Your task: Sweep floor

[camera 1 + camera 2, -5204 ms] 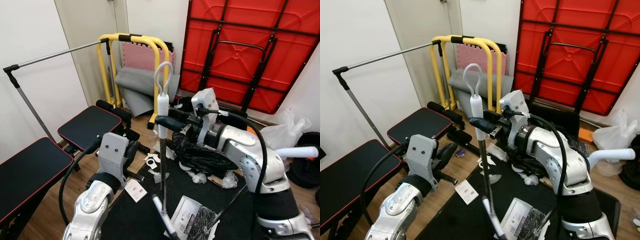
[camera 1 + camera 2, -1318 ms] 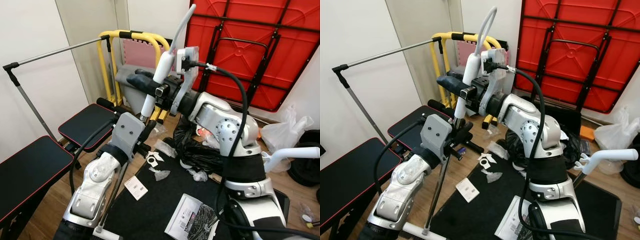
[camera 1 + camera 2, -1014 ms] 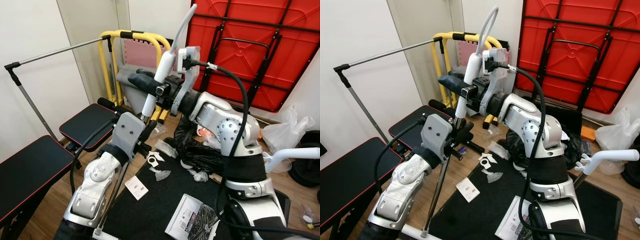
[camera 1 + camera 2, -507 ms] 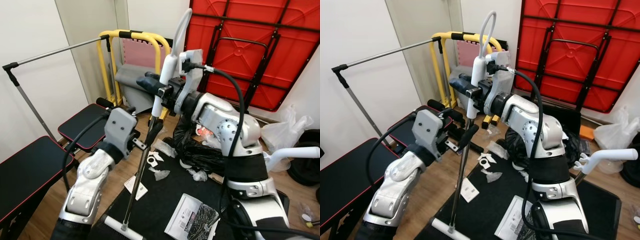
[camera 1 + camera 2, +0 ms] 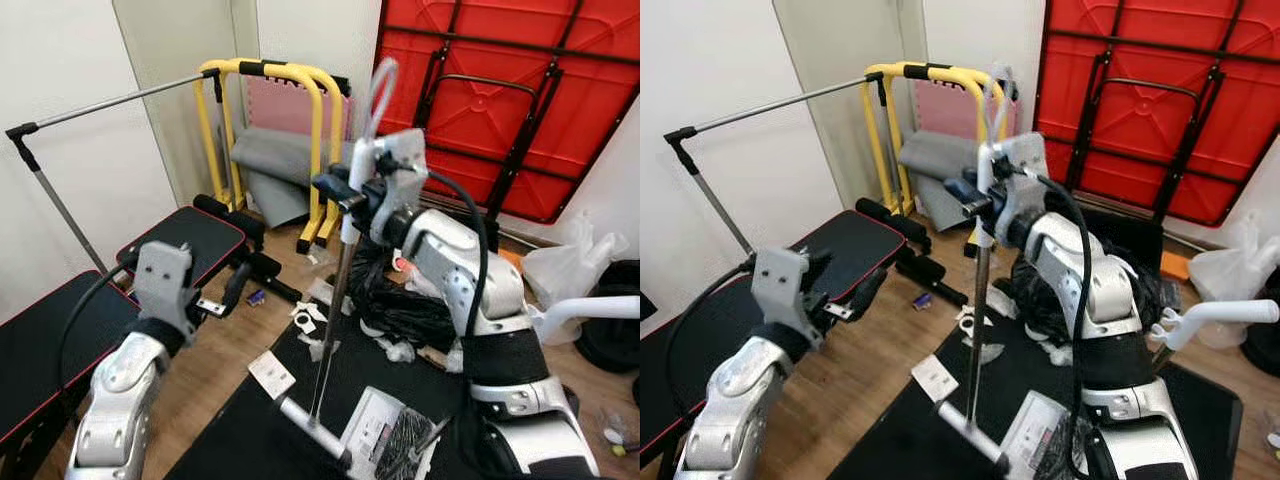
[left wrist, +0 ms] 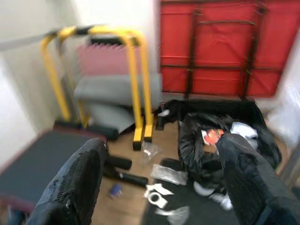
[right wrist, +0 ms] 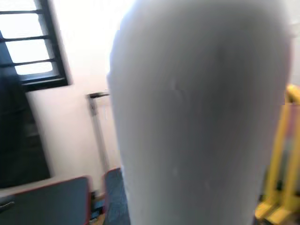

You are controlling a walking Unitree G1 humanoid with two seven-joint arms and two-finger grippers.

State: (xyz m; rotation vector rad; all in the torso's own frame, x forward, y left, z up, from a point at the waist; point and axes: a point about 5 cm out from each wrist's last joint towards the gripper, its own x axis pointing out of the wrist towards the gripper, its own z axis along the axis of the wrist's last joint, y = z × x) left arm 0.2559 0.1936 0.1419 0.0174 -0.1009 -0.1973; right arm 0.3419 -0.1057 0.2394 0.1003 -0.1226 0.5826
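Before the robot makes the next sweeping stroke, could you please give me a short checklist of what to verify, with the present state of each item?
1. Right gripper shut on the broom handle: ok.
2. Left gripper on the handle: not ok; it is open and apart from it, above the wooden floor.
3. Broom head down on the black mat: ok.
4. Debris ahead to sweep: ok; white scraps lie near the mat's edge.
5. Stroke path free: not ok; black bag and a booklet lie close.
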